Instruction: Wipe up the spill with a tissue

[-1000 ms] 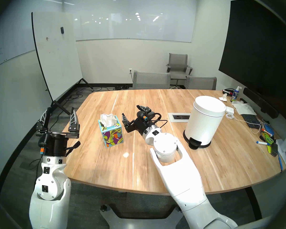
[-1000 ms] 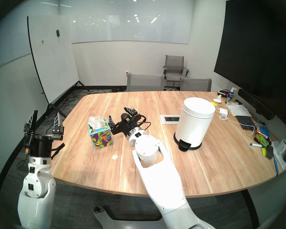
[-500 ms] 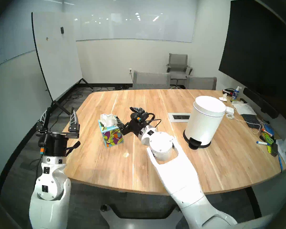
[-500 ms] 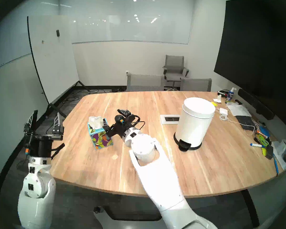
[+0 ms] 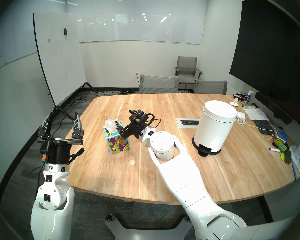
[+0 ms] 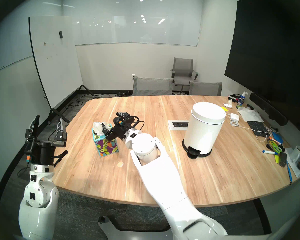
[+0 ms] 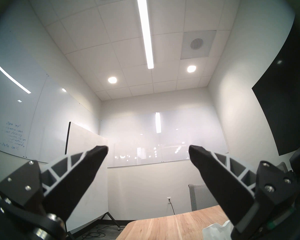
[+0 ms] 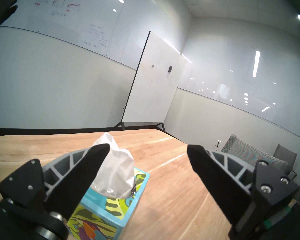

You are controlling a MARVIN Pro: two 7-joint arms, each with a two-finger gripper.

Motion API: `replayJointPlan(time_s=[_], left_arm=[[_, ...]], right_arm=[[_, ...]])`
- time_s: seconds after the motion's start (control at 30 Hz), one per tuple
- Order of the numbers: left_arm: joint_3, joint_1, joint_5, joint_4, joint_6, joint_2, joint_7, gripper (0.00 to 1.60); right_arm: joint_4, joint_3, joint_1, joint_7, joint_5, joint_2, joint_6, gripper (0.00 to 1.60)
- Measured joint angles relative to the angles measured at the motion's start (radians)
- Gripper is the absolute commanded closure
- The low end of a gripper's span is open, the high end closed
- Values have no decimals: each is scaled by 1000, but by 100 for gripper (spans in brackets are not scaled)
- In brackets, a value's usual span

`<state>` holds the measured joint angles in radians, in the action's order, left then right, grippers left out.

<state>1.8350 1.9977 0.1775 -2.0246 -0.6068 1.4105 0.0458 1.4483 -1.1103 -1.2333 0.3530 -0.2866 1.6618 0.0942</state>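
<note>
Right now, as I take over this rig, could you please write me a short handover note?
Right end effector: open, level beside the tissue sticking out of the tissue box, one finger alongside it, nothing gripped.
Left end effector: open, empty, raised off the table's left edge.
Spill: pale blot on the wood, nearer the robot than the box, untouched.
Done: approach to the tissue.
Left: grip and pull a tissue, wipe the blot.
</note>
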Motion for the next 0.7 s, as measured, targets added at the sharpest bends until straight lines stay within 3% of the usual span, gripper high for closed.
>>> replayJointPlan(time_s=[0.37, 0.7], left_arm=[[0, 0, 0, 0, 0, 0, 0, 0], [0, 0, 0, 0, 0, 0, 0, 0]], right_arm=[[-9, -15, 31, 43, 21, 16, 5, 0], [-25, -38, 70, 114, 55, 26, 54, 0]])
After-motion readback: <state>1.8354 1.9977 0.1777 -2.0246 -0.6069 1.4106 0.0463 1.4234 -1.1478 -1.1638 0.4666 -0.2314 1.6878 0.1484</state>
